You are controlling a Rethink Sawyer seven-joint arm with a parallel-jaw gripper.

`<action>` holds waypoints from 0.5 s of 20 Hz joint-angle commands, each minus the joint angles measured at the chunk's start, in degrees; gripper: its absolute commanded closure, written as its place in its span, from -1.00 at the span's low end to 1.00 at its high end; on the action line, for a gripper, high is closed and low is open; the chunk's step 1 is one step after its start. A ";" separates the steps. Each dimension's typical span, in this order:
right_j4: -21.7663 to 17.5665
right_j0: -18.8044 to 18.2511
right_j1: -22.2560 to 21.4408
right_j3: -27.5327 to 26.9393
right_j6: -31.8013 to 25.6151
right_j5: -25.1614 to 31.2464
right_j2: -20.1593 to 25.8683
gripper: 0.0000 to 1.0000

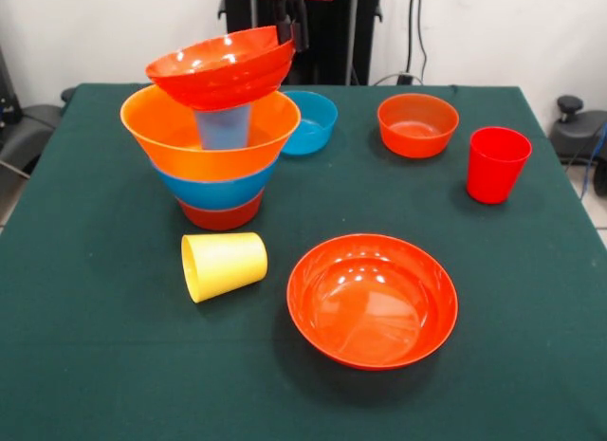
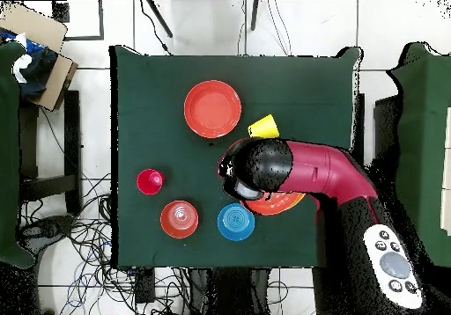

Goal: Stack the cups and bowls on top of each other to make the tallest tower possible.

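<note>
Front view. The tower [image 1: 216,128] stands far left on the green bench [image 1: 95,365]. From the bottom: a small red-orange bowl [image 1: 221,214], the large blue bowl [image 1: 216,190] nested on it, then the huge orange bowl [image 1: 180,137]. Inside the orange bowl the light blue cup [image 1: 224,126] stands mouth up. On the cup sits one red-orange bowl [image 1: 223,69], tilted slightly.

The yellow cup [image 1: 224,265] lies on its side, just near of the tower, empty. The wide red-orange bowl [image 1: 372,300] sits upright near centre, empty. The small blue bowl [image 1: 313,122] is just right of the tower, far side, empty. A small red-orange bowl [image 1: 417,124] lies further right, empty. The red cup [image 1: 496,164] stands upright at far right, empty.

The gripper [image 1: 289,28] shows as a dark part right behind the top bowl's rim; cannot tell its opening, nor whether it touches the rim. In the overhead view the arm [image 2: 308,166] covers the tower.
</note>
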 commanded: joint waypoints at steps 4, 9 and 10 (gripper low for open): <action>-4.38 0.54 3.96 -0.62 -6.12 -5.59 3.74 1.00; -5.87 0.74 3.74 -1.11 -7.32 -6.48 3.85 -1.00; -6.18 0.85 3.66 -1.19 -7.35 -6.72 3.76 -1.00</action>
